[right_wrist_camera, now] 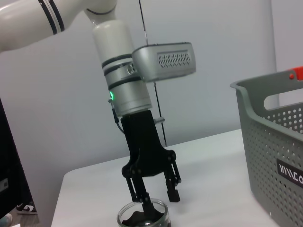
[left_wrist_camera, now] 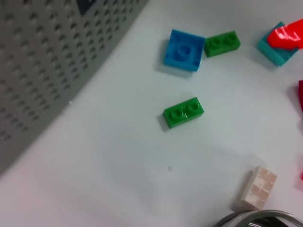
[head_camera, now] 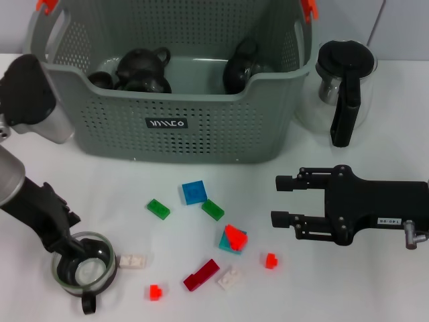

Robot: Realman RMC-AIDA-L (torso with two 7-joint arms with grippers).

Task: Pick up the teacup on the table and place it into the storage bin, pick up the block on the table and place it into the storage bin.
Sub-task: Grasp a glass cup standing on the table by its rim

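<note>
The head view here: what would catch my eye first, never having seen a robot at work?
Probably the big grey-green storage bin at the back of the white table, already holding dark teaware. Next, the left tool at the near left, one finger inside a clear glass teacup and one outside its rim. Bright toy blocks lie scattered between it and the open right tool, hovering at the right.

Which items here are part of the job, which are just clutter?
Job:
- teacup, left gripper at its rim, one finger inside
- storage bin
- blocks, e.g. blue block
- right gripper, parked open

Clutter:
- glass pitcher
- dark teaware already in bin
</note>
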